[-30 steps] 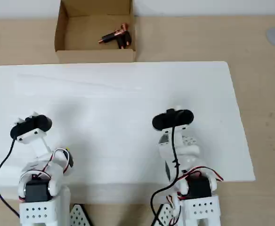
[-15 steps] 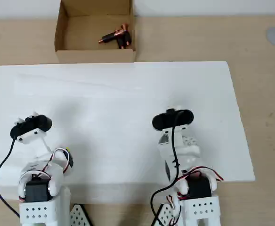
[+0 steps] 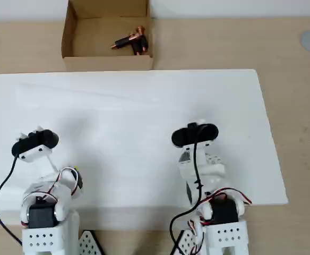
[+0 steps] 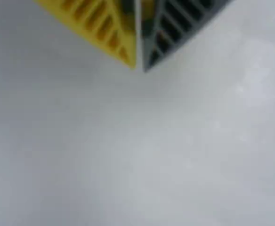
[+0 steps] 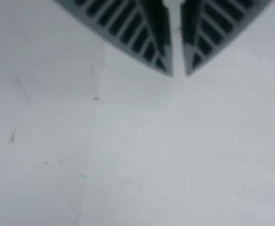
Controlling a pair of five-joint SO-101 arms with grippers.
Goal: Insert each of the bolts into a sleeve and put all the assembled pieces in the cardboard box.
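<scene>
The wooden table carries a white sheet whose wide, flat surface lies between the near arms and its far edge. The cardboard box sits just beyond that edge, left of centre, with the assembled pieces by its right wall. The left gripper and right gripper hang over the sheet, each pinched together on nothing.

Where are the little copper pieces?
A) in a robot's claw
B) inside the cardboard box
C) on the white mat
B: the copper pieces lie inside the cardboard box, close to its right wall, beyond the white mat.
</scene>
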